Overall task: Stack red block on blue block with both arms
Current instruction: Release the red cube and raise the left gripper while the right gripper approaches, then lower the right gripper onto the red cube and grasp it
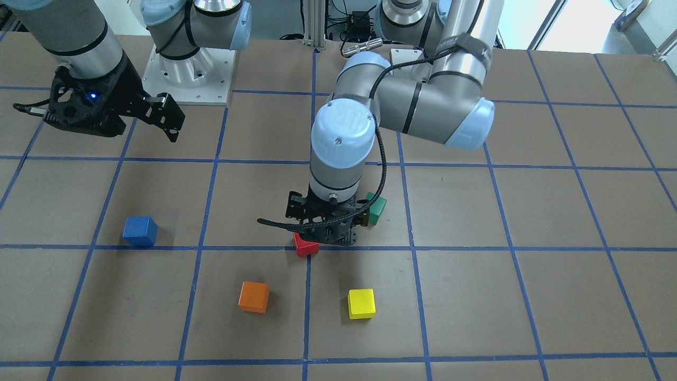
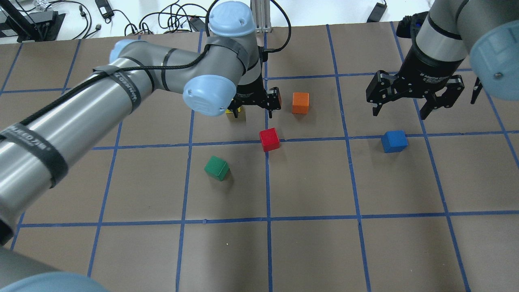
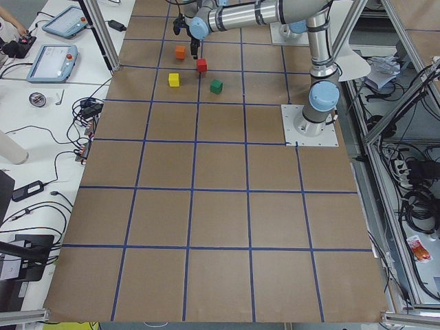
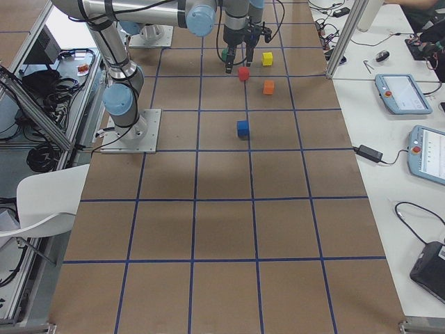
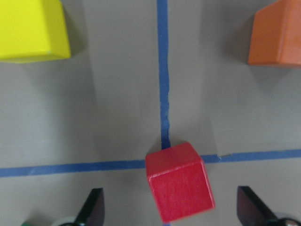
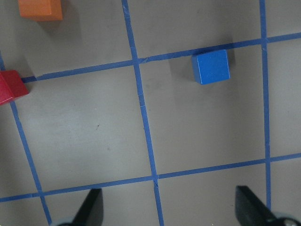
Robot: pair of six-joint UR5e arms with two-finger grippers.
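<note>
Under our left claw, spread open and empty: red block on the surface at a tape crossing, slightly turned | we'd square the fingers to its faces, then descend | yellow block and orange block beyond, well apart | farthest: blue block alone, right claw open above it; nothing seems to bar the way.

silver-grey arms, light-blue joint caps

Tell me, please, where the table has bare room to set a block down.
Bare: the stretch between the red block and the blue block, and the squares on the robot's side of the green block. Crowded: around the red block, with the orange block and yellow block close.
</note>
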